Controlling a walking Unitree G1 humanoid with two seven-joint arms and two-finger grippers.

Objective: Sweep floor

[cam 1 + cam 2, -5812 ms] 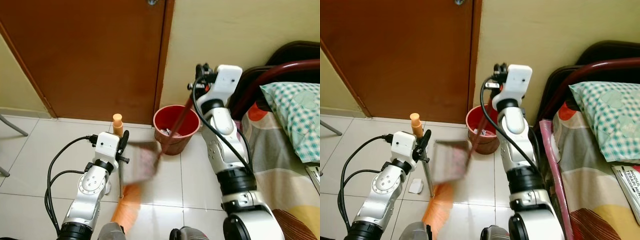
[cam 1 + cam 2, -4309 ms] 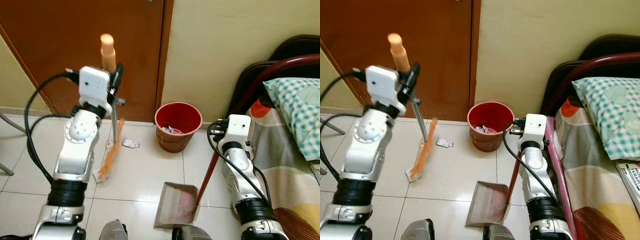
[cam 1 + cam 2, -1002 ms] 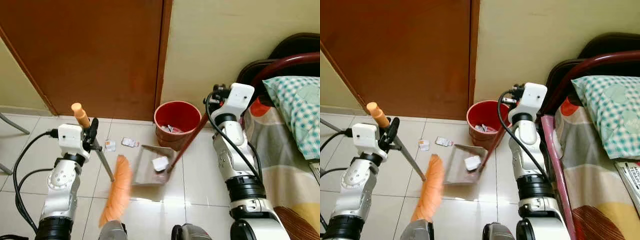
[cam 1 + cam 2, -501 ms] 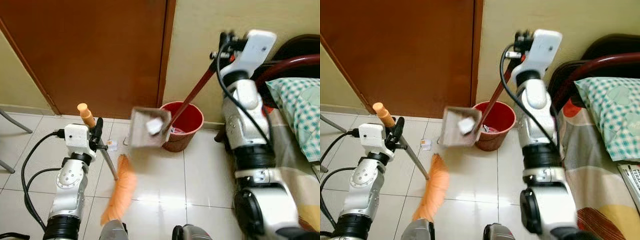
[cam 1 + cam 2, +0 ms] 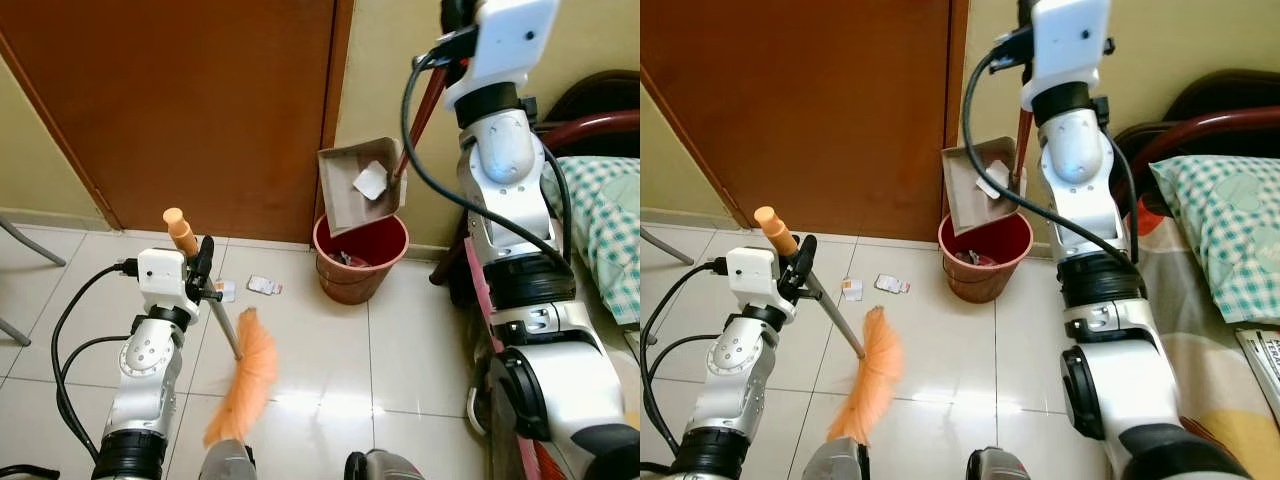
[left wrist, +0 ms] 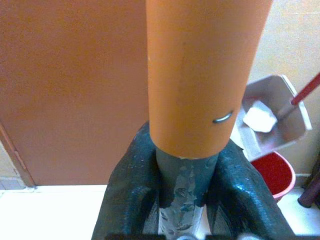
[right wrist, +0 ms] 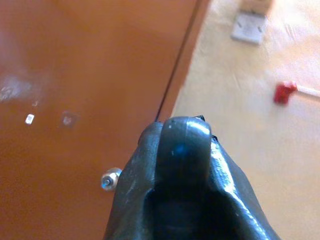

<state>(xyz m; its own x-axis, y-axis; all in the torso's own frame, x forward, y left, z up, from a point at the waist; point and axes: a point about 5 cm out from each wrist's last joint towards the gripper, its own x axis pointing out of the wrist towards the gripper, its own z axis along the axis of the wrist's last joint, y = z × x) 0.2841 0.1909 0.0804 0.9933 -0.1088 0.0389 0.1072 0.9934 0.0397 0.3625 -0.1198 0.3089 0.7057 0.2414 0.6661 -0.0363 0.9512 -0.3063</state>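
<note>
My left gripper (image 5: 205, 272) is shut on the broom's grey shaft just below its orange grip (image 6: 205, 75). The orange bristles (image 5: 250, 378) rest on the tiles near my feet. My right gripper (image 5: 452, 18) is raised high and shut on the red handle (image 5: 420, 100) of the grey dustpan (image 5: 352, 192). The pan hangs tilted right above the red bin (image 5: 362, 258), with a white scrap (image 5: 370, 180) in it. Two small paper scraps (image 5: 265, 286) lie on the floor by the door.
A brown door (image 5: 180, 100) and a cream wall stand straight ahead. On the right is a bed with a checked pillow (image 5: 605, 230) and a dark red frame (image 5: 590, 125). A chair leg (image 5: 30, 240) shows at far left.
The right arm has lifted the dustpan higher and carried it rightward, from beside the bin to over its mouth. The broom and left arm have hardly moved.
</note>
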